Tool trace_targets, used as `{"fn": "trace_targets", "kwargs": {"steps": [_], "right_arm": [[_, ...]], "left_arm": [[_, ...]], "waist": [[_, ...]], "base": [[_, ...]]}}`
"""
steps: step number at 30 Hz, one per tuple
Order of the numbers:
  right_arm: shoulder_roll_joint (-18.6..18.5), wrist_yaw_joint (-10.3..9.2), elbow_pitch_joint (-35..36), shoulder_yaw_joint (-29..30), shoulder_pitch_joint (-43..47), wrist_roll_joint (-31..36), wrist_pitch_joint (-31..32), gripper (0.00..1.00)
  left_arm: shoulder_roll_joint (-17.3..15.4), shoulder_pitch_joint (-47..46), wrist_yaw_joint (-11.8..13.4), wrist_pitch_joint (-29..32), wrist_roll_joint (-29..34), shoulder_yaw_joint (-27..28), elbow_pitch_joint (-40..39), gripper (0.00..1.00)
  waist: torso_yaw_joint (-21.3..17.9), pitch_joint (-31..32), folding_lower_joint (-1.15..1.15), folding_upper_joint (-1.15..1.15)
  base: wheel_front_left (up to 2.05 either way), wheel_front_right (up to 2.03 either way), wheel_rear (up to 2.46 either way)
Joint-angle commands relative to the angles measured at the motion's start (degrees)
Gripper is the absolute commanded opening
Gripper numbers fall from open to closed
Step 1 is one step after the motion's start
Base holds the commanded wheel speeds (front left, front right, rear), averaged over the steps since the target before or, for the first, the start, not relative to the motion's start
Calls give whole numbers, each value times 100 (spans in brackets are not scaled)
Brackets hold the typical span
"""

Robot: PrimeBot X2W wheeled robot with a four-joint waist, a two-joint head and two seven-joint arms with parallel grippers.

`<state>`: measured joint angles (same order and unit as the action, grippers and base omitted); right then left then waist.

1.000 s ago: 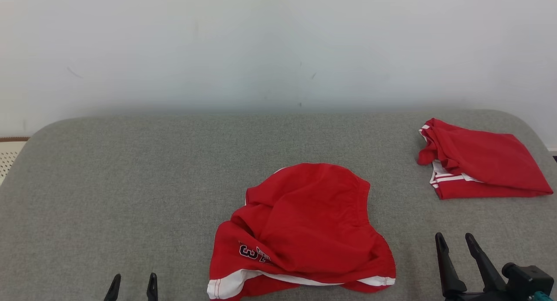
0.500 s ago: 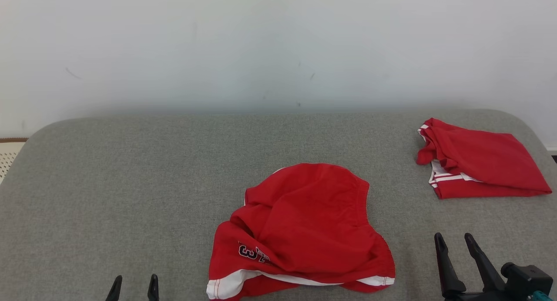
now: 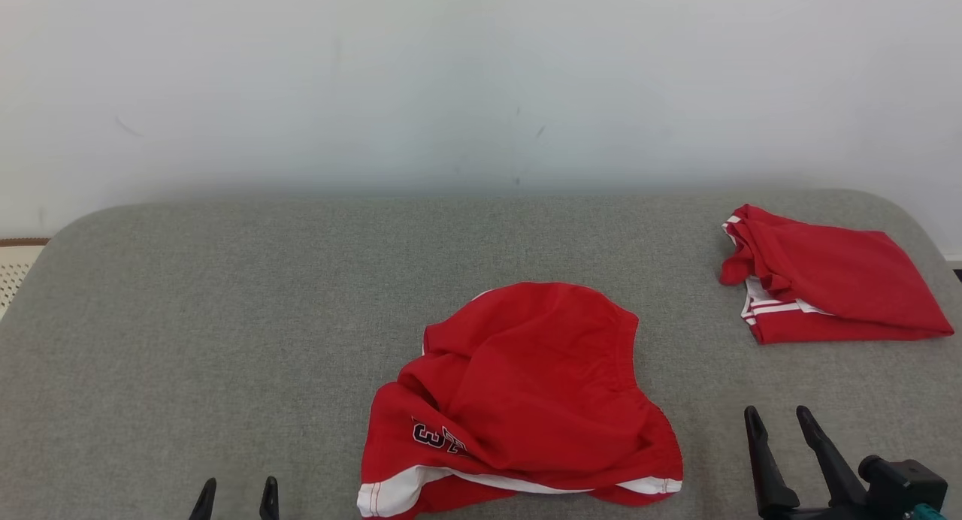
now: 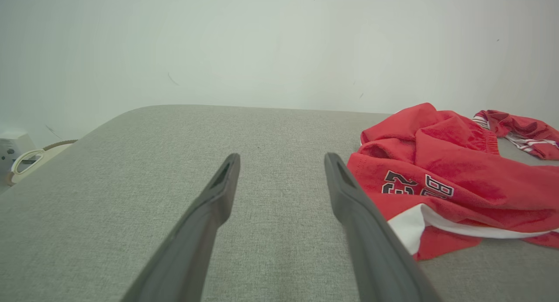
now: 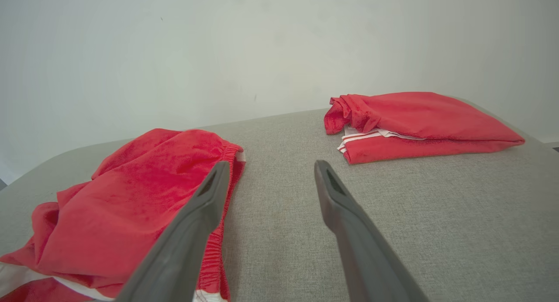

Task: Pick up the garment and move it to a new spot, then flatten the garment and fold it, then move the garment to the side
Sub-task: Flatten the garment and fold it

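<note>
At the left edge of the head view you get a sliver of a cream perforated thing (image 3: 13,268), cut off by the frame and too little of it to name. Beside it the grey padded surface (image 3: 225,317) runs across the picture under a pale wall (image 3: 451,77). At the lower left, the left gripper (image 3: 239,484) gives you just two dark fingertips, the rest cut off by the bottom edge. Its wrist view has the fingers spread wide over bare grey cloth, holding nothing. In the lower middle lies the crumpled red garment (image 3: 526,385), bunched on the surface, its near hem running off the bottom edge. A white band crosses its lower part. The dark lettering at its lower left is half buried in a fold, so you can read a 3 and little else. At the lower right, the right gripper (image 3: 776,413) has its fingers parted wide and empty, its body cut off at the corner, with grey surface between it and the garment. In its wrist view one finger hides part of the garment's gathered edge. At the upper right rests a folded red garment (image 3: 834,279) with white stripes, well apart from the crumpled one. You can count two garments, two grippers and four fingers.
</note>
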<state>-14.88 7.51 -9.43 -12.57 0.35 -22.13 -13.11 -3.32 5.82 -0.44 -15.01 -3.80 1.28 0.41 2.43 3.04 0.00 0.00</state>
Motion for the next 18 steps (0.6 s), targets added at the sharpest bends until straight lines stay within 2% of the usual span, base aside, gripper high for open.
{"fn": "trace_targets", "kwargs": {"steps": [1, 9, 13, 18], "right_arm": [[-16, -4, 20, -70, 27, 13, 34, 100], [-118, -4, 12, -308, 44, -87, 163, 100], [-236, -4, -9, -651, 55, -162, 311, 100], [-420, -4, -122, -1100, 74, -287, 472, 100]], "left_arm": [[-2, 36, -65, -25, -69, -21, 45, 100], [7, -46, -314, -25, -208, -315, 291, 100], [20, -149, -501, -25, -314, -559, 676, 100], [22, -306, -597, -25, -456, -833, 1089, 100]], "waist": [[4, -2, 0, 0], [14, -23, 0, 0], [-17, -62, 0, 0], [-75, -115, 0, 0]], "base": [[0, 0, 0], [0, 0, 0], [0, 0, 0], [0, 0, 0]]}}
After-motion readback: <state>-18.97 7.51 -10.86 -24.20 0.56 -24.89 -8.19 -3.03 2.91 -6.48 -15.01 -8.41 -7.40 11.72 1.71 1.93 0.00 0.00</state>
